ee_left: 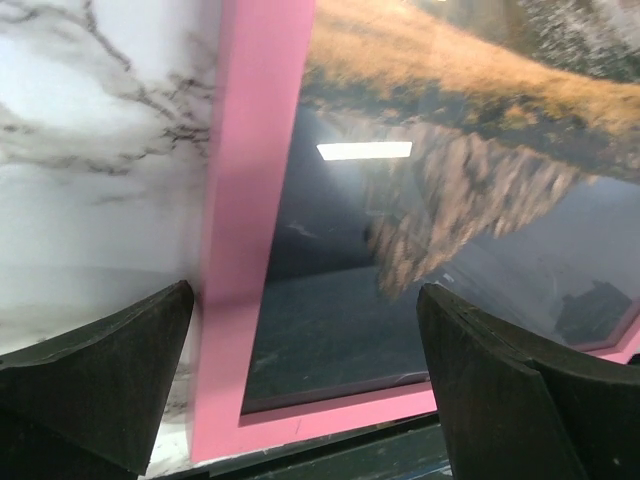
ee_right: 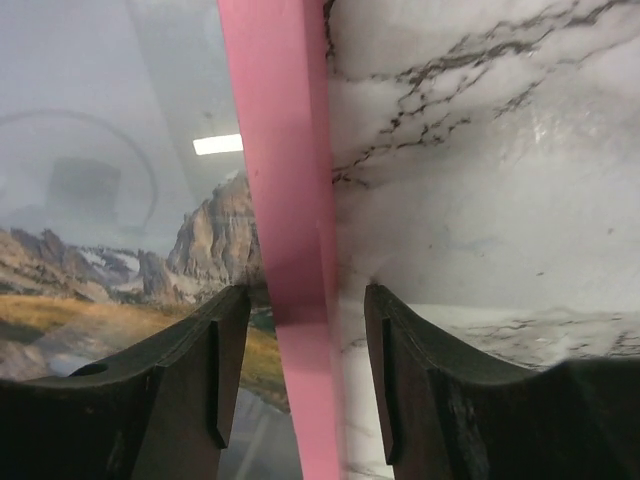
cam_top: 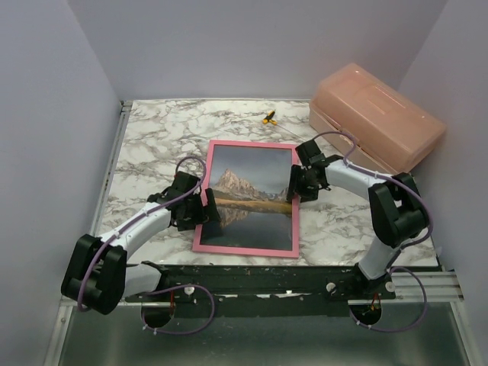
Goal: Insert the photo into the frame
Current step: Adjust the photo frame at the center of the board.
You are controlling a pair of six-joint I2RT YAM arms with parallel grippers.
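The pink frame (cam_top: 244, 249) lies front up in the middle of the marble table, and the mountain-and-lake photo (cam_top: 252, 194) shows inside it under glass. My left gripper (cam_top: 207, 207) stands open at the frame's left edge, near its lower left corner. In the left wrist view the left gripper (ee_left: 307, 292) has its jaws wide over the pink edge (ee_left: 250, 200) and the photo (ee_left: 450, 180). My right gripper (cam_top: 293, 185) is at the frame's right edge. In the right wrist view the right gripper (ee_right: 306, 291) straddles the pink edge (ee_right: 280, 150) with a gap on each side, beside the photo (ee_right: 130, 230).
A salmon plastic box (cam_top: 377, 114) sits at the back right corner. A small yellow-and-black object (cam_top: 268, 117) lies behind the frame. Bare marble table (cam_top: 152, 145) extends left of the frame. Walls close in the left, back and right sides.
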